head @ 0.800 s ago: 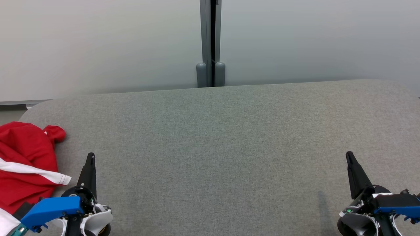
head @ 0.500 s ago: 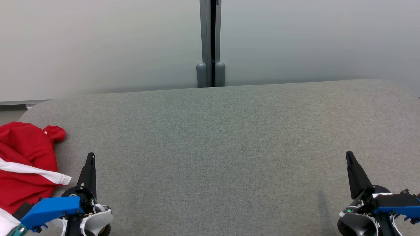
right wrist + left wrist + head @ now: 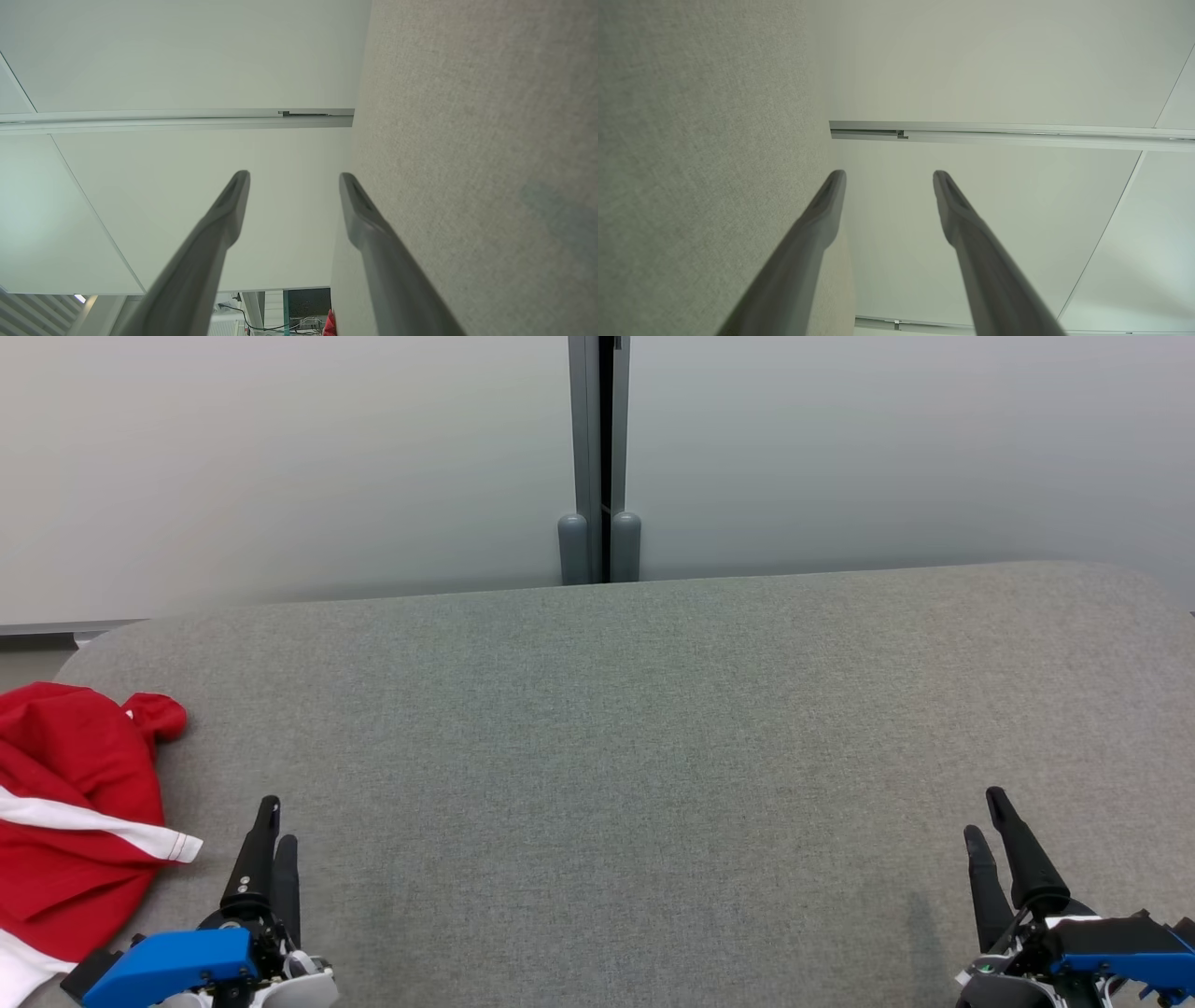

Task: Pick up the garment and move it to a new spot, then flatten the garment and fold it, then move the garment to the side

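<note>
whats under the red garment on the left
The red garment lies crumpled on the grey fabric surface. That fabric shows along its right side; anything beneath its folds is hidden.

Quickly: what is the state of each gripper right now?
Left gripper: open, holding nothing.
Right gripper: open, holding nothing.

One red garment [image 3: 75, 803] with white bands, at the left end of the grey padded surface [image 3: 653, 756]. One such surface. Two grippers over its near edge: left gripper [image 3: 278, 821] and right gripper [image 3: 984, 812], each with two dark fingers [image 3: 817, 233] held apart, four in all. Beyond its far edge, two pale wall panels [image 3: 280, 457], one grey post [image 3: 586, 429] between them, two rounded caps [image 3: 573, 549] at the post's foot.
</note>
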Controlling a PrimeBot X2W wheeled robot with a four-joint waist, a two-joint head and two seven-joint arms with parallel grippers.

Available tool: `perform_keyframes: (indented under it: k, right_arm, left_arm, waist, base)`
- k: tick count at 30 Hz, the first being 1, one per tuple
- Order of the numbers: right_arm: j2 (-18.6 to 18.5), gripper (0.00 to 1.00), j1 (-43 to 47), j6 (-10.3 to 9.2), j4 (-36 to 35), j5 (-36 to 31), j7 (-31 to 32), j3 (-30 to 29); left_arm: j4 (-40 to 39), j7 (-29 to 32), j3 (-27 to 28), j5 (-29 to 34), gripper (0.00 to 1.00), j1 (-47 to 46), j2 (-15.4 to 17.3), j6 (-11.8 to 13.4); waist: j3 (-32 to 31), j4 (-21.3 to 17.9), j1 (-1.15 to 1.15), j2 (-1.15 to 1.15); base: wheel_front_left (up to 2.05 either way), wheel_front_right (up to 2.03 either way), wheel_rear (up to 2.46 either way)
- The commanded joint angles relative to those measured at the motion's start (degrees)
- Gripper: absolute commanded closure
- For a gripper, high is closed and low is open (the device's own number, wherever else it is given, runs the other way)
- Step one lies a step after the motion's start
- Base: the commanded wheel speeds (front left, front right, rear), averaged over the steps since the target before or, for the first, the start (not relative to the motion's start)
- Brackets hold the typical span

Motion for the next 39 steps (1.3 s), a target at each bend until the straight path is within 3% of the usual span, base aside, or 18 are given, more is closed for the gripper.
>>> perform_keyframes:
  k: [1,11,29,39]
  right_arm:
    - [-0.26,0.00,-1.11,0.03,-1.30,-0.69,-0.78,0.36]
    - [-1.29,0.00,-1.76,0.04,-1.93,-7.11,-3.67,2.04]
    - [-1.99,0.00,-2.01,0.07,-6.62,-35.30,-7.89,3.76]
    - [-2.80,0.00,-1.62,0.08,-7.18,-46.19,-9.70,5.06]
  left_arm:
    - [-1.40,-0.57,-0.83,0.31,0.00,-1.84,0.31,-0.04]
    - [-3.57,-3.87,-4.62,4.75,0.00,-2.79,1.95,-0.05]
    - [-5.83,-8.11,-6.02,29.62,0.00,-3.01,2.35,-0.08]
    - [-5.11,-9.92,-7.70,40.18,0.00,-2.71,3.23,-0.09]
  waist:
    - [0.02,0.00,0.00,0.00]
    - [0.08,-0.06,0.00,0.00]
    - [-0.06,-0.11,0.00,0.00]
    - [-0.25,-0.06,0.00,0.00]
  base:
    - [0.00,0.00,0.00]
    - [0.00,0.00,0.00]
    - [0.00,0.00,0.00]
    - [0.00,0.00,0.00]
